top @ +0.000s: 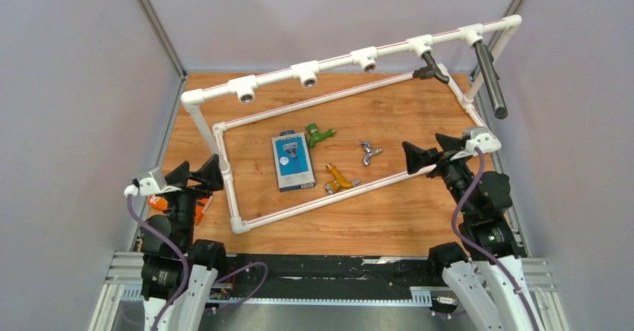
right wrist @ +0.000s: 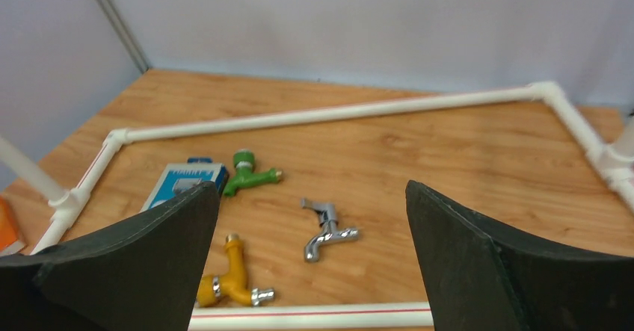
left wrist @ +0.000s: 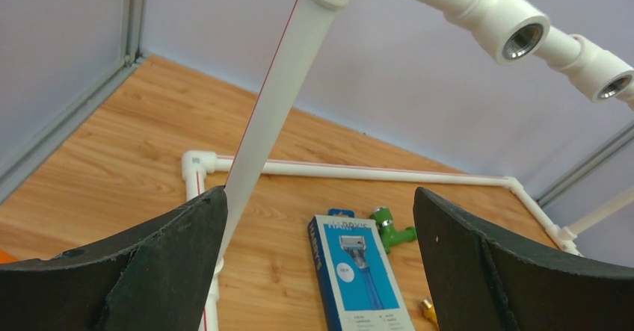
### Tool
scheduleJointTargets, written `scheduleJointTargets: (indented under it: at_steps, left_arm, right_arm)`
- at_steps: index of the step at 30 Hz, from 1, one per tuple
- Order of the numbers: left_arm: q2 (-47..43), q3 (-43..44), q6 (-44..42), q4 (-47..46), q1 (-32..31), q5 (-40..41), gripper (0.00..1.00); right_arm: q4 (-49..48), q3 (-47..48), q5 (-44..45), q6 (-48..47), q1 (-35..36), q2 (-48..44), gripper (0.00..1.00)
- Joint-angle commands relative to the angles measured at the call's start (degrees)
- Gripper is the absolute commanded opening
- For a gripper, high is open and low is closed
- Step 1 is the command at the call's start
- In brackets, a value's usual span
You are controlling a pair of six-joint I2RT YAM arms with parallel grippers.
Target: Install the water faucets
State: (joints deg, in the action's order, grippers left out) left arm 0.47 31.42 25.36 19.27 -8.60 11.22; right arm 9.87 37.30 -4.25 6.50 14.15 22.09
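Observation:
Three faucets lie on the wooden table inside the white pipe frame [top: 321, 196]. The green faucet [top: 319, 134] lies just right of the razor pack; it also shows in the left wrist view [left wrist: 391, 228] and the right wrist view [right wrist: 247, 172]. The chrome faucet [top: 368, 152] [right wrist: 325, 230] lies to the right. The yellow-orange faucet [top: 338, 178] [right wrist: 228, 277] lies near the front pipe. My left gripper [top: 200, 172] is open and empty at the frame's left side. My right gripper [top: 432, 154] is open and empty, right of the chrome faucet.
A raised white pipe [top: 336, 60] with several threaded sockets [left wrist: 522, 41] runs across the back. A blue-grey razor pack [top: 291, 162] lies left of the faucets. A long dark bar [top: 490, 81] and a black fitting [top: 434, 70] hang at the back right. An orange object [top: 158, 203] lies by the left arm.

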Motion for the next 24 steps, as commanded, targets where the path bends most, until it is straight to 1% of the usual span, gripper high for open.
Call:
scheduleJointTargets:
  at_steps: [1,5,6,8,11,14,17,18,20,22,24]
  left_arm:
    - [-2.5,-1.6,6.4,3.5,-0.2,0.0,1.00]
    - [-0.9,-3.6,10.1,4.5,-0.1,-2.7,1.00]
    - [1.7,-3.9,10.6,4.5,-0.1,-4.0,1.00]
    - [2.9,-5.0,12.1,4.6,-0.1,-5.6,1.00]
    - [5.1,-6.4,13.3,4.2,-0.3,-7.9,1.00]
    - [8.2,-7.8,15.0,2.7,-0.4,-10.1,0.99]
    - [15.4,-8.0,15.9,1.1,-0.4,-14.6,0.99]
    - [19.1,-7.9,16.0,0.4,-0.4,-16.7,0.98]
    - [23.9,-7.5,16.3,-0.7,-0.4,-20.1,0.98]
    - [27.4,-7.5,16.6,-1.9,-0.4,-22.8,0.98]
    - [28.6,-8.0,16.9,-3.2,-0.6,-24.0,0.98]
  right_arm:
    - [0.6,-1.7,-9.8,5.7,0.3,5.5,1.00]
    - [0.1,-3.1,-15.4,6.9,0.3,13.6,1.00]
    - [-0.2,-3.5,-16.0,7.4,0.3,15.2,1.00]
    - [-1.6,-4.6,-16.3,7.6,1.1,18.1,1.00]
    - [-3.6,-5.7,-13.9,7.4,3.9,22.6,1.00]
    - [-4.4,-4.8,-10.0,6.0,9.0,29.0,1.00]
    - [-4.5,-2.6,-4.4,3.5,15.4,36.1,1.00]
    - [-4.5,-1.6,-2.8,3.0,17.2,38.6,1.00]
    - [-4.0,0.7,-0.8,2.5,19.4,43.5,0.99]
    - [-3.4,3.2,-0.1,0.7,21.6,48.1,0.98]
    - [-3.1,4.9,1.3,-0.9,23.4,52.4,0.94]
